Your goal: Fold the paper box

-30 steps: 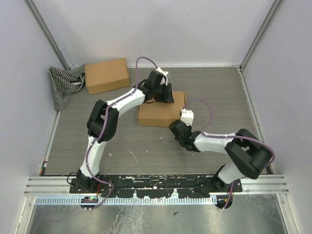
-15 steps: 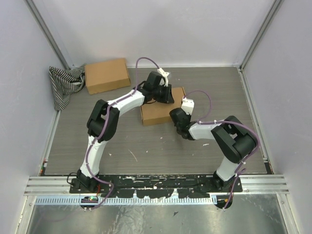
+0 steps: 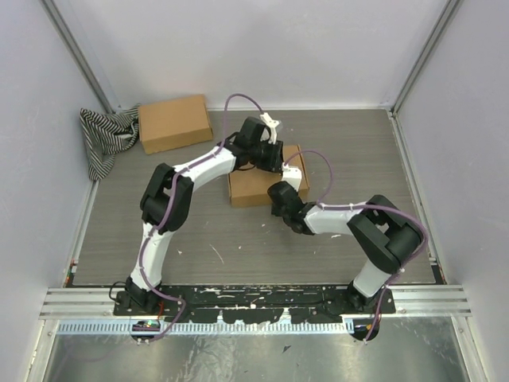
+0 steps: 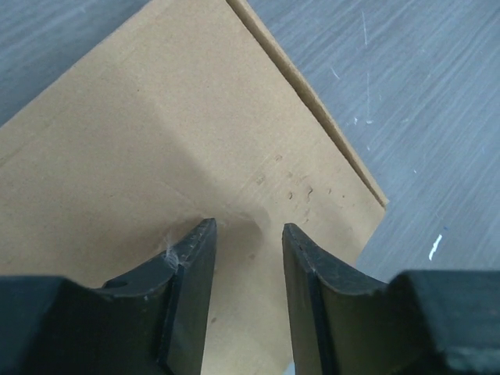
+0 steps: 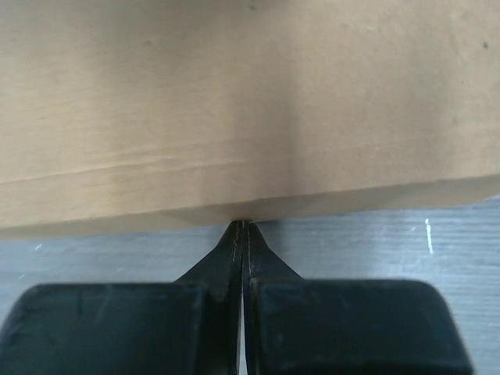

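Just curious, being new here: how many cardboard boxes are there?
2. The paper box lies in the middle; the other box sits far left, beside the striped cloth. None seems hidden.

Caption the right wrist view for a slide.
Shut right claw, tips meeting the edge of the paper box on the grey table.

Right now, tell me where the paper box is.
Top view: the paper box lies mid-table, under the left end effector, with the right end effector, shut, at its near-right edge; the other cardboard box sits far left.
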